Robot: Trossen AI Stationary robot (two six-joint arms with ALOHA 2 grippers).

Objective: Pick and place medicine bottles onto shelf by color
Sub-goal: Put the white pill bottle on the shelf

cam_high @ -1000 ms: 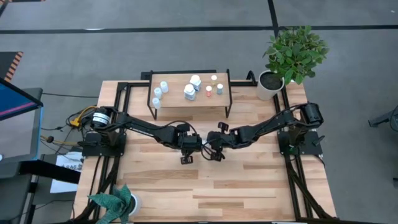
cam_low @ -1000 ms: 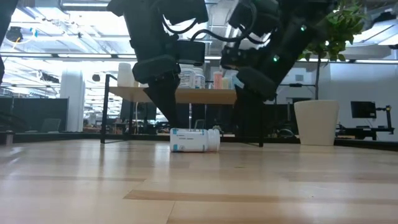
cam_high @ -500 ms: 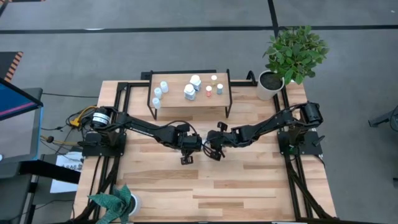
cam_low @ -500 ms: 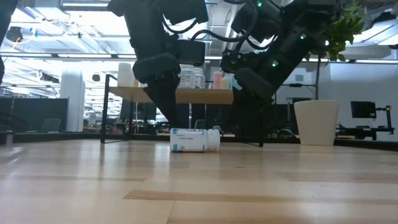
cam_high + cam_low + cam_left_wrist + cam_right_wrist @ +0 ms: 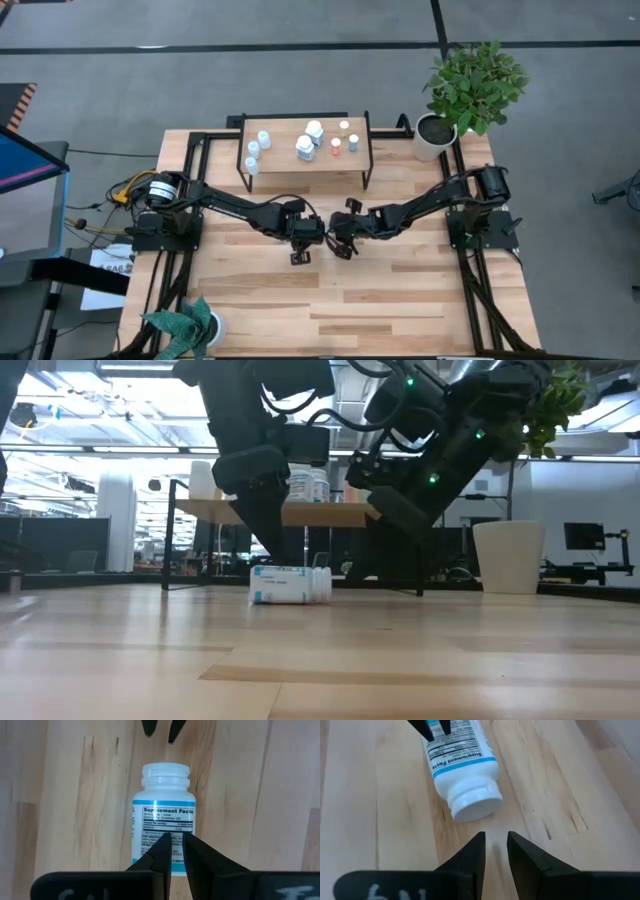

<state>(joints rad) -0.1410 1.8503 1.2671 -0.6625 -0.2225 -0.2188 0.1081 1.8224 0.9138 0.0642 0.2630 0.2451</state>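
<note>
Seen from above: a wooden plank worktop (image 5: 400,300) with two dark arms reaching inward to meet near its middle. Left pincer (image 5: 301,254) and right pincer (image 5: 338,247) close together, tips almost facing; finger spacing too small to tell. At the far edge, a low shelf (image 5: 290,163) carrying several medicine bottles (image 5: 305,148), white and bluish ones grouped left and centre, a reddish bottle (image 5: 336,144) beside a greenish bottle (image 5: 353,142). Leafy potted plant (image 5: 470,85) at the far right corner; another plant (image 5: 185,325) at the near left corner.

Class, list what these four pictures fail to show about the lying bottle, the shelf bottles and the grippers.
- Lying bottle: high view, hidden under both grippers.
- Shelf bottles: high view, labels too small; low view, blocked by the arms.
- Left gripper, right gripper: contact with the lying bottle not settled in any view.
</note>
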